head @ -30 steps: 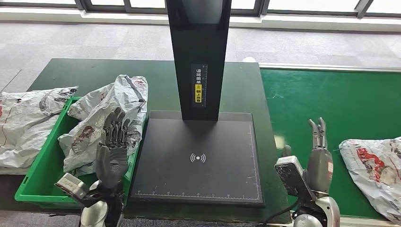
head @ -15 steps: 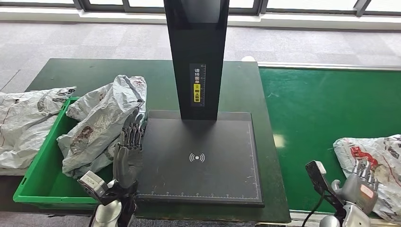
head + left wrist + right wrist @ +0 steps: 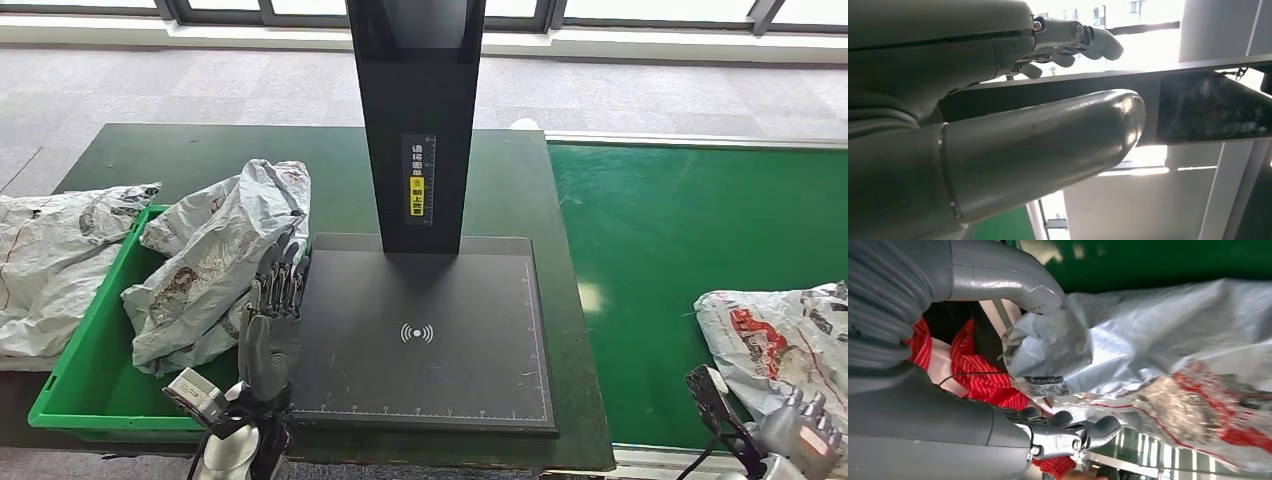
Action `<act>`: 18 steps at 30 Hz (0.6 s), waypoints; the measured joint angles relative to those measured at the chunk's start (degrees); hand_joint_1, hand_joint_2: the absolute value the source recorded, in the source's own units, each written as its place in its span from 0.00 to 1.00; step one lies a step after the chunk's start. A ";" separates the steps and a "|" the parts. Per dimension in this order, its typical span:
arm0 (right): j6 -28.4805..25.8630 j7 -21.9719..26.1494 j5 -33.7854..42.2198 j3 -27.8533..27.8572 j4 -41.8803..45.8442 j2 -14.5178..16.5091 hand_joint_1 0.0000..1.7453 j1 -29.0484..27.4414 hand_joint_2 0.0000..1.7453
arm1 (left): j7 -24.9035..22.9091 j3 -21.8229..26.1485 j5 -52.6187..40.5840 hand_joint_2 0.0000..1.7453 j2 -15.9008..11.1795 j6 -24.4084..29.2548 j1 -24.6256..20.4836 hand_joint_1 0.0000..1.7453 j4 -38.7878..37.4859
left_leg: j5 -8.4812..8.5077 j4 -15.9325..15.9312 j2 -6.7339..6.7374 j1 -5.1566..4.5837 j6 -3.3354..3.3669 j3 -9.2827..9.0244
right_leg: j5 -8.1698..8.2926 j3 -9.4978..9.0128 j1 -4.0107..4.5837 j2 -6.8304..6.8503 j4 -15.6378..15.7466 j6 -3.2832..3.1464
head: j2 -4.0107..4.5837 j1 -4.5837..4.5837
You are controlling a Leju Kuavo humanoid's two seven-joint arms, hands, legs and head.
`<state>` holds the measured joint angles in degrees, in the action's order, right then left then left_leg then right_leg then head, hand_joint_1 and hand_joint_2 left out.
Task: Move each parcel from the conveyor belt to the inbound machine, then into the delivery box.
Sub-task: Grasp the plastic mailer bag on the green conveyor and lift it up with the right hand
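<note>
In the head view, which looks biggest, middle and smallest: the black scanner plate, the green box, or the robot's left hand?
1. Black scanner plate, largest.
2. Green box, though parcels cover part of it.
3. Left hand, smallest, even though it is nearest the camera.

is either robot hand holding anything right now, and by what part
Left robot hand holds nothing, its fingers upright beside the scanner plate. Right robot hand is at the near edge of the conveyor parcel, thumb against it; a closed grip cannot be told.

Left hand (image 3: 268, 330): dark grey segmented fingers, smooth grey palm, thick grey thumb, silver wrist, small boxy camera module. Right hand (image 3: 800, 432): silver-grey knuckles, red patch, black wrist module, black cable, visible screws.
</note>
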<state>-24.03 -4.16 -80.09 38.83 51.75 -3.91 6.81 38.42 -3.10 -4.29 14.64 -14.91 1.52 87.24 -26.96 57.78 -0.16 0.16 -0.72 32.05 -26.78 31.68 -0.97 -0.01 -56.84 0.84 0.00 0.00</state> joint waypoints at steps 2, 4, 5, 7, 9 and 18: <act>-0.98 0.08 0.14 1.19 -3.28 -1.56 0.00 0.83 1.00 | 0.14 0.00 0.10 0.00 -0.05 0.00 0.02 0.00 0.07 | 0.00 0.00 0.00 -0.02 0.00 0.00 | 0.01 0.00 -0.02 0.00 0.00 0.01 | 0.00 0.00; -1.51 0.13 0.34 2.22 -5.96 -2.83 0.00 1.42 1.00 | 0.20 0.00 0.16 0.00 -0.09 0.00 0.04 0.00 0.08 | 0.00 0.00 0.00 -0.03 0.00 0.01 | 0.01 0.00 -0.03 0.00 0.01 0.01 | 0.00 0.00; -1.60 0.14 0.43 2.68 -7.11 -3.35 0.00 1.69 1.00 | 0.21 0.00 0.13 0.00 -0.11 0.00 0.05 0.00 0.08 | -0.01 0.01 0.00 -0.03 0.01 0.01 | 0.01 0.01 -0.03 0.00 0.01 0.01 | 0.00 0.00; -1.51 0.12 0.51 3.51 -9.28 -4.27 0.00 2.19 1.00 | 0.27 0.00 0.01 0.00 -0.12 0.00 0.09 0.00 0.08 | -0.01 0.01 0.00 -0.03 0.01 0.00 | 0.01 0.01 -0.03 0.00 0.01 0.01 | 0.00 0.00; -1.43 0.14 0.62 4.20 -11.26 -5.11 0.00 2.64 1.00 | 0.31 0.00 -0.17 0.00 -0.12 0.00 0.16 0.00 0.13 | -0.01 0.01 0.00 -0.03 0.01 0.00 | 0.01 0.02 -0.02 0.01 0.01 0.01 | 0.00 0.00; -2.07 0.38 0.97 6.25 -15.58 -6.99 0.00 4.26 1.00 | 0.33 0.00 -0.72 0.00 -0.11 0.00 0.40 0.00 0.51 | 0.02 0.01 -0.11 -0.02 0.04 -0.01 | 0.00 -0.05 -0.02 0.11 0.01 0.02 | 0.00 -0.01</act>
<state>-26.10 -3.78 -79.12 45.07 36.17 -10.90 11.07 38.75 -3.10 -5.01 14.53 -14.91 1.92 87.75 -26.94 57.79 -0.27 0.14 -0.69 32.05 -26.78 31.63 -0.98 0.10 -56.83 0.85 0.00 -0.01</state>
